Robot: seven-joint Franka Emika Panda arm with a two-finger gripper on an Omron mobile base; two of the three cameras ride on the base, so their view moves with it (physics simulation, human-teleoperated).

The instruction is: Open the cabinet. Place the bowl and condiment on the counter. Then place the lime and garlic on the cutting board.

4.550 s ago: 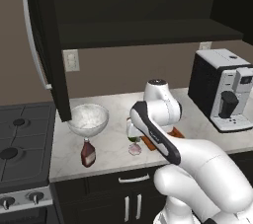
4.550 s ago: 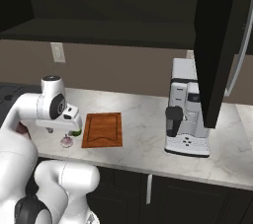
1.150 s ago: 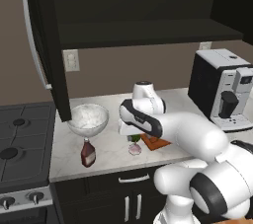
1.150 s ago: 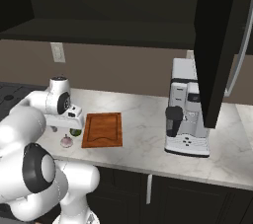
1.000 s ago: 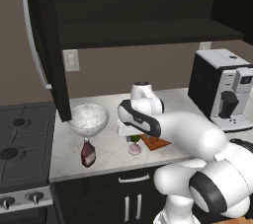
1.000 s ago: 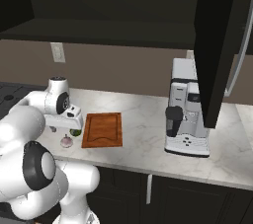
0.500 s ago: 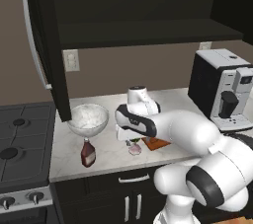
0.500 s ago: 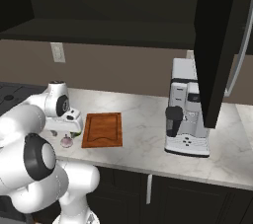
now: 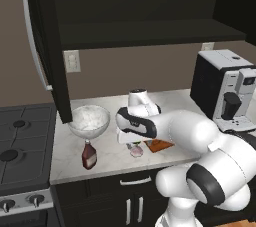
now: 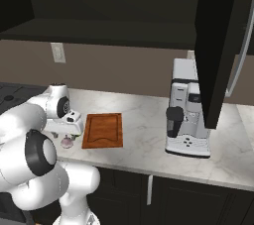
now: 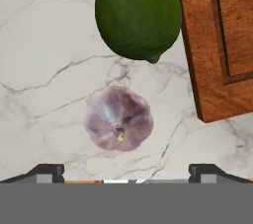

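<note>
My gripper (image 11: 126, 172) hangs open just above the counter (image 11: 39, 45), not yet over the garlic (image 11: 118, 123), a pale pinkish bulb lying ahead of the two fingertips without touching them. The lime (image 11: 138, 13) lies just beyond the garlic, beside the corner of the cutting board (image 11: 217, 40). In the left base view the gripper (image 9: 132, 142) points down near the garlic (image 9: 135, 151). The bowl (image 9: 89, 119) and the condiment (image 9: 89, 155) stand on the counter (image 9: 65, 158) to its left. The cabinet door (image 9: 47, 41) stands open. The cutting board (image 10: 103, 130) is bare.
A coffee machine (image 9: 227, 96) stands on the counter to the right. The black stove (image 9: 20, 146) lies to the left of the counter. The other open cabinet door (image 10: 218, 45) hangs over the coffee machine (image 10: 188, 120).
The hand has swung a little left and come down lower near the garlic and lime. Its jaws have stayed open. Bowl, condiment and board have not moved.
</note>
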